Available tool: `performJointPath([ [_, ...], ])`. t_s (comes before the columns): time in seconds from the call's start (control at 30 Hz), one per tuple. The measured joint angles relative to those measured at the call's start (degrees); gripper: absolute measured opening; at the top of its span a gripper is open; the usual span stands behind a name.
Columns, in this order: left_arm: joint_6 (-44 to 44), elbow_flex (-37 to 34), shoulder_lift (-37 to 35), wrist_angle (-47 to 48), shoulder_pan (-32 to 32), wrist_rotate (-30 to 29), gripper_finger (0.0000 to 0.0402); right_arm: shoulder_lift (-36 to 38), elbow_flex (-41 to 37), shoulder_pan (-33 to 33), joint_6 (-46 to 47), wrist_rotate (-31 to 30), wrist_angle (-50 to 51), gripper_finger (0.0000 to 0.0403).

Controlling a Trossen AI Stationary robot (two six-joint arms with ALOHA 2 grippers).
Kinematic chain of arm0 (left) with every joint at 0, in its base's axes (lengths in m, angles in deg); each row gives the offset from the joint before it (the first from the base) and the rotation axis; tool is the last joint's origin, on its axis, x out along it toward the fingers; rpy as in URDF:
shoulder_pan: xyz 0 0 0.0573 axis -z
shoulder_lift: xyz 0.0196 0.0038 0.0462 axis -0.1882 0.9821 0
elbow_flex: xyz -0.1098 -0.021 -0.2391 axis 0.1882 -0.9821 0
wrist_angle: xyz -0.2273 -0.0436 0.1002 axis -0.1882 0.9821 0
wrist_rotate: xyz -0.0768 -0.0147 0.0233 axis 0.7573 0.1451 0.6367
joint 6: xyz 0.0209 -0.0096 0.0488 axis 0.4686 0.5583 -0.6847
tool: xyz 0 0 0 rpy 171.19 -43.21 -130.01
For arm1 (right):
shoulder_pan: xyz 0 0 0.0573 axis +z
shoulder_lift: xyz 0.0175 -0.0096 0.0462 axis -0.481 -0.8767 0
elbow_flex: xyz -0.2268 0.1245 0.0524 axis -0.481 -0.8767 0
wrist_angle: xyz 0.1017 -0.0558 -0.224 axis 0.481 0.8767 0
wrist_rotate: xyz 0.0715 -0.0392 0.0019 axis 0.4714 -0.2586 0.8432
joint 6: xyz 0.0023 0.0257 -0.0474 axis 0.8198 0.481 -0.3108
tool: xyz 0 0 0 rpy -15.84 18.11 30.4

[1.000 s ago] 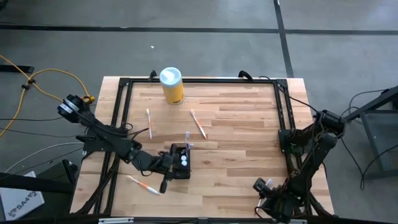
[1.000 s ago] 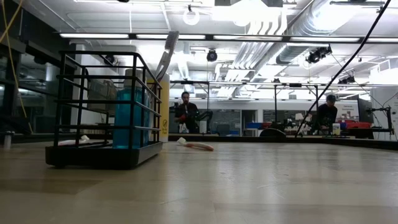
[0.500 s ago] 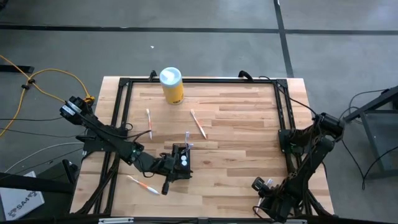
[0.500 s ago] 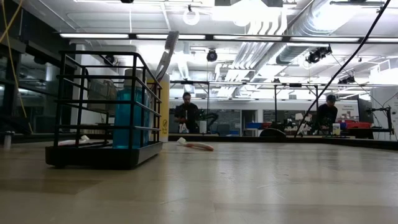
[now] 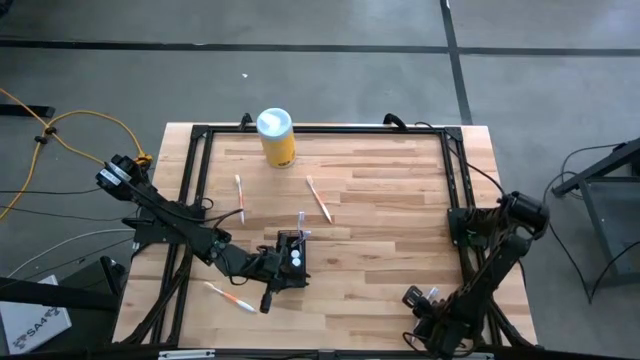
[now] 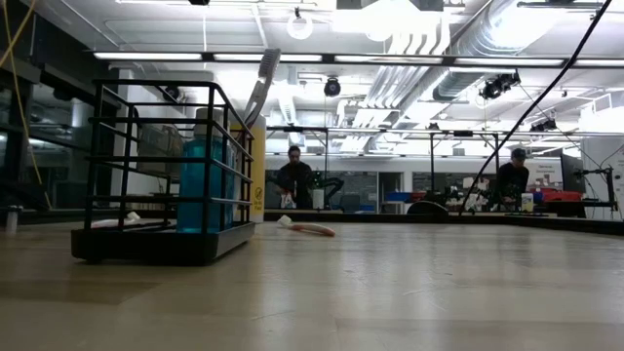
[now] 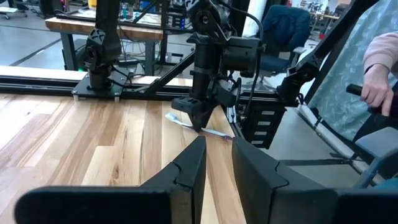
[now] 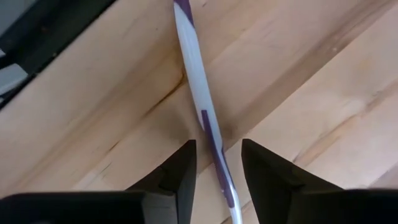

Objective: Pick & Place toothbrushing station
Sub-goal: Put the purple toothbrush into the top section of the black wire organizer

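The toothbrushing station (image 5: 292, 258), a small black wire-framed rack, stands on the wooden surface (image 5: 390, 220) a little toward the near edge and left of centre. In the low view it holds a blue bottle (image 6: 203, 185) upright inside its bars, and a grey-handled toothbrush (image 6: 261, 80) leans up out of its top; from above, two white round caps show in it (what they belong to is hard to tell).

The left gripper (image 5: 272, 268) hovers well above the table, clear of the rack; its jaws stand a little apart in its own wrist view, with nothing between them there. The right gripper (image 5: 428, 305) hangs low at the surface's near right corner, well apart from the station, its jaws closing either side of a white and purple toothbrush (image 8: 202, 112) lying flat on the wood.

A yellow canister with a white lid (image 5: 275, 136) stands near the far edge. Three loose toothbrushes lie on the surface: one white (image 5: 239, 196) at left, one orange-tipped (image 5: 319, 199) near the middle, one orange and white (image 5: 230, 297) by the near left edge. Two people (image 6: 293, 178) stand in the room behind. "SA4" is legible on the white box at the lower left
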Motion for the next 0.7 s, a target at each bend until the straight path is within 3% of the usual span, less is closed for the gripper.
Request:
performJointPath([
  [0.23, -0.01, 0.0, 0.0, 0.01, 0.0, 0.0, 0.0075, -1.24, 0.13, -0.02, 0.02, 0.0, -0.04, 0.0101],
  [0.57, -0.01, 0.0, -0.02, 0.0, 0.0, 0.0, 0.0075, -1.3, 0.13, 0.0, 0.22, 0.22, 1.67, 0.0014],
  [0.7, 0.01, 0.0, -0.02, 0.01, 0.0, 0.0, 0.0075, -1.35, 0.13, -0.02, 0.24, 0.17, 1.75, 0.0015],
])
